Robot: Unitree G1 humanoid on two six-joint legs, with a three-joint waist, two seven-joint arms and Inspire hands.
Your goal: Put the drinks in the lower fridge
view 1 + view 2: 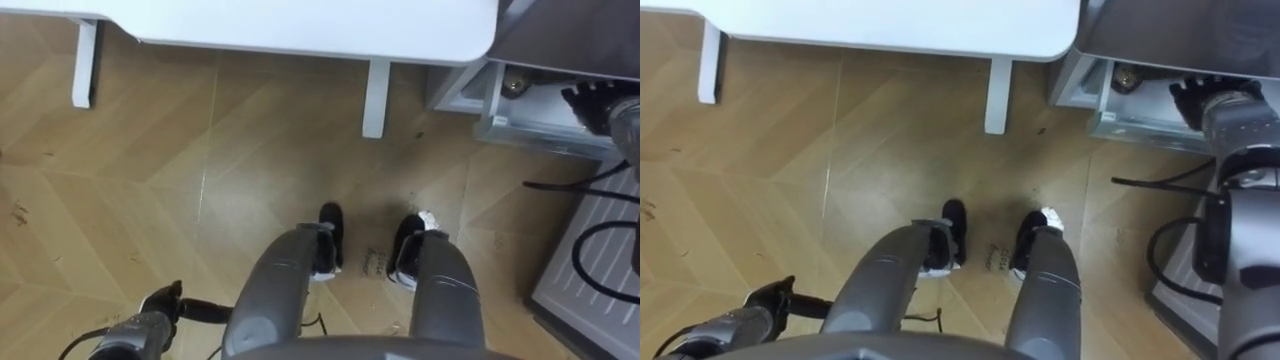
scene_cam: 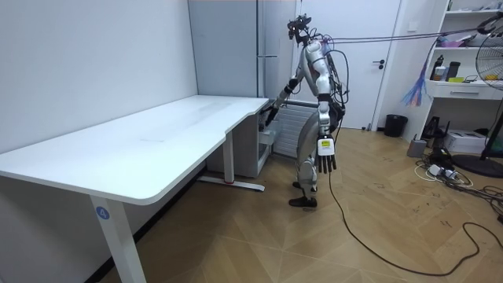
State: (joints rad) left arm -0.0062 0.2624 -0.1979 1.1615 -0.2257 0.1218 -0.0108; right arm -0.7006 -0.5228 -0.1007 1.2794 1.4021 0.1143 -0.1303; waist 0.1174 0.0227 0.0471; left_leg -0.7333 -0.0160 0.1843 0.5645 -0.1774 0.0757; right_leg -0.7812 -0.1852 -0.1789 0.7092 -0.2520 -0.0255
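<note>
Right eye view first: the right hand [image 1: 1202, 95] is stretched out to the open drawer of the lower fridge [image 1: 1140, 122], dark against the drawer's pale front edge, and whether it is gripping anything there I cannot tell. Just to the left of that hand, inside the drawer's near corner, sits a small round gold-topped thing [image 1: 1127, 75], possibly a drink can. Only its round top faces up, so it looks to be standing upright with its long axis vertical, though it is too small to be sure. The left hand [image 2: 326, 163] hangs down beside the robot's thigh, relaxed and holding nothing. Moving outward, the white surface [image 1: 300, 25] runs across the top of the eye views, its white leg [image 1: 376, 97] planted on the wooden floor [image 1: 200, 180] just left of the fridge drawer. A ribbed white panel [image 1: 600, 265] stands at the robot's right. In the room view the robot stands upright at the end of the surface, beside the tall grey fridge.
</note>
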